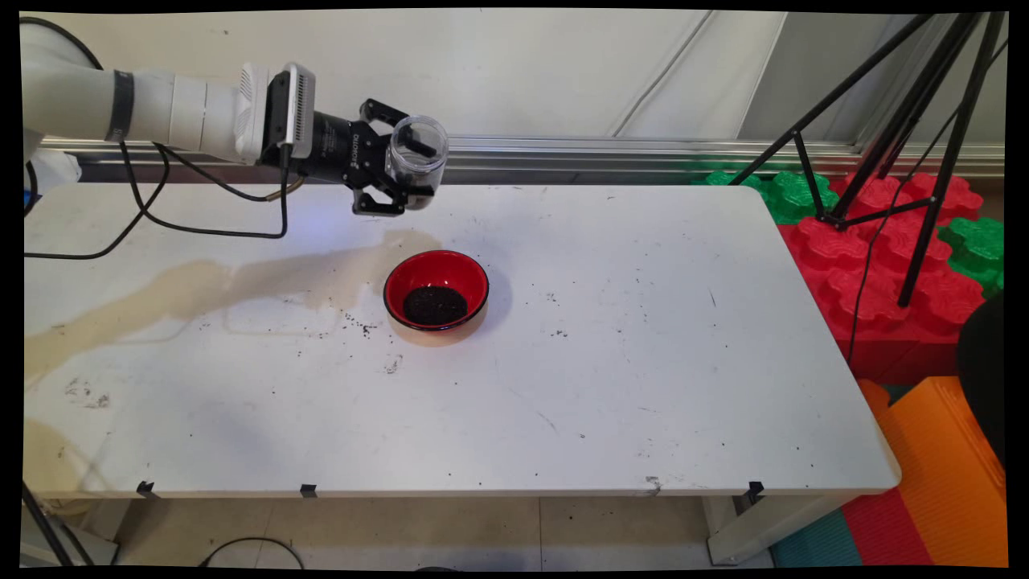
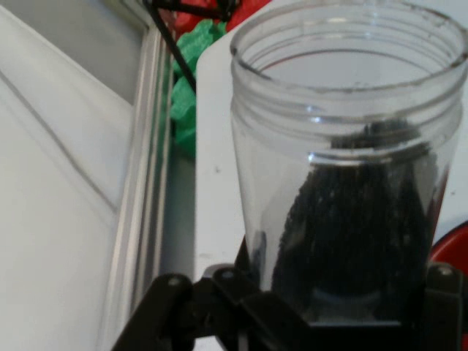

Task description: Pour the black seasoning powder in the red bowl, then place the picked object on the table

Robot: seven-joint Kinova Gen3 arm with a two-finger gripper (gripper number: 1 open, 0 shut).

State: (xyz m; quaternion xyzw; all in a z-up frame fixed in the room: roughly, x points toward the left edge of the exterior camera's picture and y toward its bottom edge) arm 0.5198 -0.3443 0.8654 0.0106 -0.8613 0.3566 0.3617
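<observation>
From above the table's near side, the black two-finger gripper (image 1: 399, 173) hangs over the far left part of the white table (image 1: 627, 378), its fingers closed round a clear plastic jar (image 1: 416, 154) with an open mouth. The jar is raised off the table, up and just beyond a red bowl (image 1: 436, 289) that sits left of centre with a dark heap of grains (image 1: 434, 305) inside. Loose specks lie on the table left of the bowl.

Along the hand, the jar (image 2: 344, 168) fills the right half of the picture, its threaded mouth at the top, dark grains (image 2: 358, 234) clinging low inside. The bowl's red rim (image 2: 455, 252) peeks in at the right edge. To my eye, steady tilting directly over the bowl would avoid more spills.
</observation>
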